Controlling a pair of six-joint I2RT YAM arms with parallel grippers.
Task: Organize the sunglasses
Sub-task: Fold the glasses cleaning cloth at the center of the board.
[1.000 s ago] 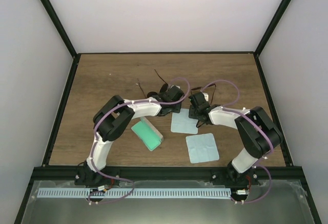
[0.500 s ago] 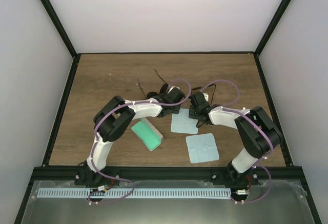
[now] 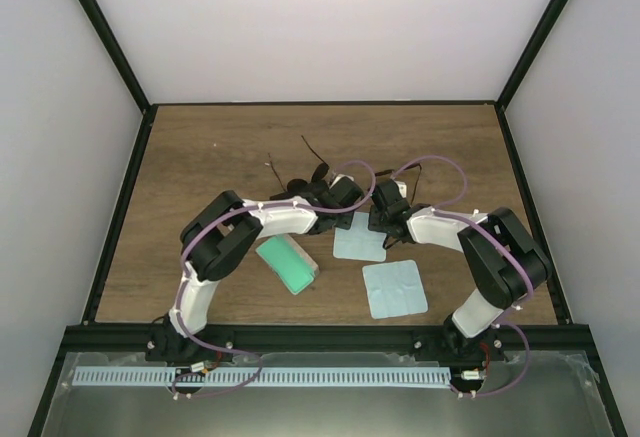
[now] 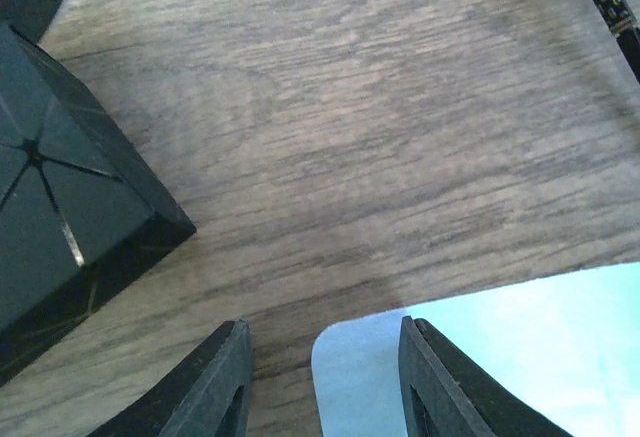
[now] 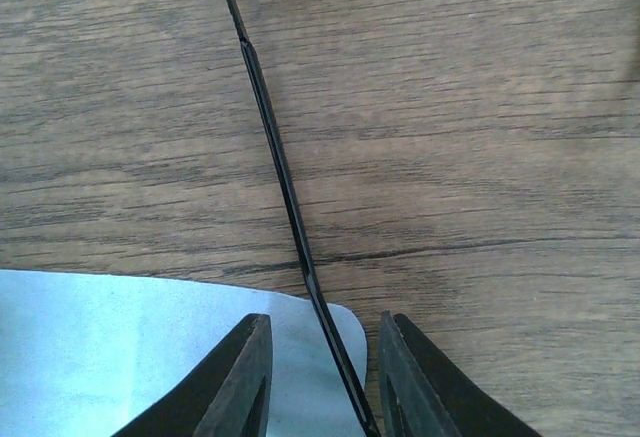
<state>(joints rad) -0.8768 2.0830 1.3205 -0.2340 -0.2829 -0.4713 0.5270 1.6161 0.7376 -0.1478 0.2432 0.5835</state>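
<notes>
Well, scene: brown wood-grain worktop [image 3: 200, 157], both arms reaching to its middle.
Left claw [image 4: 322, 325]: partly open, holding nothing (tips over a corner of a light blue square cloth [image 4: 500, 357]); black faceted case [image 4: 60, 207] near.
Right claw [image 5: 325, 318]: partly open, thin dark sunglasses arm [image 5: 280, 167] running between the fingers, gap far wider than it.
Sunglasses: dark round-lensed wire pair [image 3: 318, 170] mid-worktop, arms pointing toward the far edge.

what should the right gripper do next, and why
Probably close the right gripper. Its jaws stand apart, and the thin sunglasses arm runs between them, across the corner of the blue cloth. The arm looks unpinched, so a gentle squeeze should secure it before any lift.
</notes>
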